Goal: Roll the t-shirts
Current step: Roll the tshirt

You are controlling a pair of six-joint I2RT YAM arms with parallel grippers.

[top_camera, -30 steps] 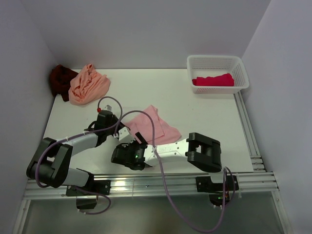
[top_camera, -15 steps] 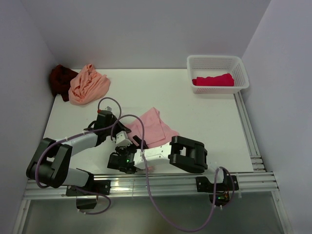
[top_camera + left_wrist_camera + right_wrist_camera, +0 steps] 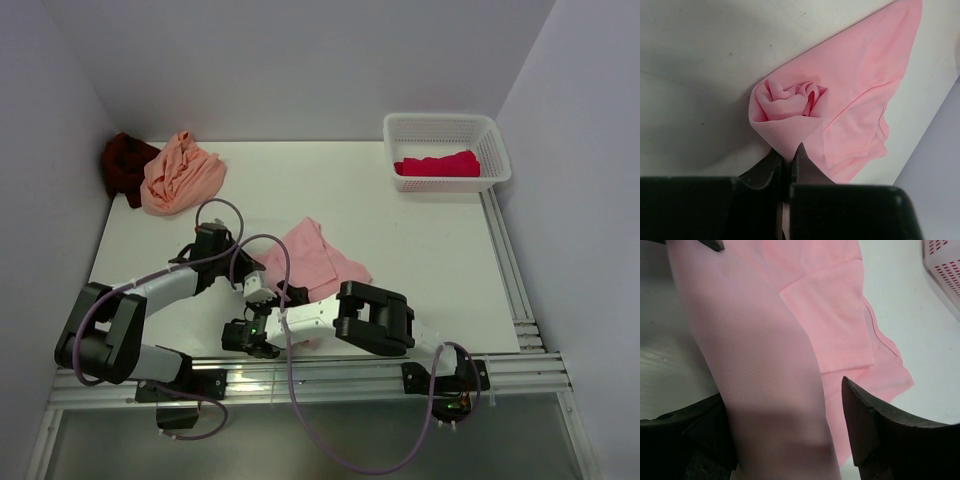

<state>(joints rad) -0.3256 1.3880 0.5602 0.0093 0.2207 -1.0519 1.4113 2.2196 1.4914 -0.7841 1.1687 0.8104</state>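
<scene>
From above, the pink tee lay by the middle of the near edge, partly rolled, with the peach tee and maroon tee in the far left corner and the red tee in the basket at the far right corner. At the left wrist, the left claw pinched a thin tip of cloth under the coiled end, a hold that might slip and let the coil loosen. At the right wrist, the right claw stood spread astride the roll without clamping it, so pushing on could skew or bunch it.

white lattice basket | upright | table far-right corner
</scene>
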